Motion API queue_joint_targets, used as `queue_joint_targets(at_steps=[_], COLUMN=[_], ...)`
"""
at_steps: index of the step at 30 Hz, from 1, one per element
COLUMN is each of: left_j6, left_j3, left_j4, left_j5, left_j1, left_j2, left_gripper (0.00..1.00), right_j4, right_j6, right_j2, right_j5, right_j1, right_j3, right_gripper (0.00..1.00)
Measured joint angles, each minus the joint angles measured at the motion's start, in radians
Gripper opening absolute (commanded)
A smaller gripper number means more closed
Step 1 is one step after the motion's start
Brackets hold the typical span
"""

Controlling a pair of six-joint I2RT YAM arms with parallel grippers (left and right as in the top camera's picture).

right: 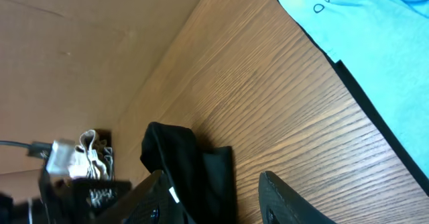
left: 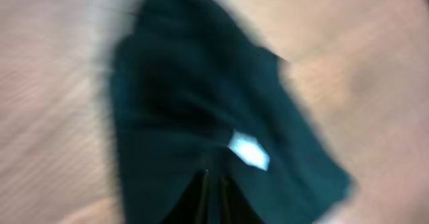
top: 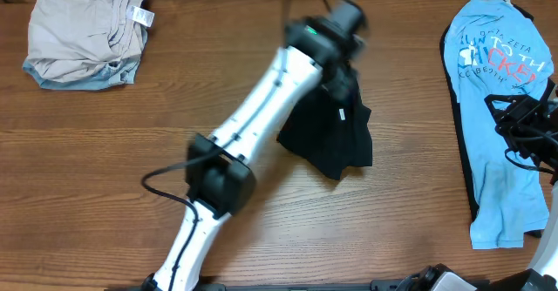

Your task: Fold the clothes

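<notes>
Near the middle of the table point(top: 105, 152), the black garment point(top: 336, 134) lies below the clenched left gripper point(left: 213, 178); the right gripper point(right: 213, 177) is released, empty.

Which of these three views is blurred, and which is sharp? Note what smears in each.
Left wrist: smeared throughout, the black garment and its white tag soft-edged. Overhead: table grain crisp, only the left arm blurs near its wrist. Right wrist: sharp, the blue T-shirt and wood grain clear.
</notes>
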Motion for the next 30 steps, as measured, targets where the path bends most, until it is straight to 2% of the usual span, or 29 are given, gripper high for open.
queue_joint_targets(at_steps=[4, 9, 20, 30], left_j6=[-0.002, -0.001, -0.001, -0.001], left_j3=[-0.04, -0.157, -0.271, -0.315], left_j4=[0.056, 0.152, 0.389, 0.449], left_j5=[-0.027, -0.024, 0.051, 0.068], left_j1=[0.093, 0.106, -0.026, -0.164], left_j2=[0.0, 0.005, 0.018, 0.103], left_gripper=[0.04, 0.04, 0.04, 0.04], right_j4=[0.0, 0.0, -0.005, -0.02], right_j6=[-0.001, -0.001, -0.003, -0.004], right_j2=[0.0, 0.0, 0.0, 0.0], right_j5=[0.011, 0.02, 0.024, 0.025], right_j1=[0.0, 0.0, 0.0, 0.0], right_j3=[0.0, 0.0, 0.0, 0.0], right_gripper=[0.48, 0.48, 0.47, 0.48])
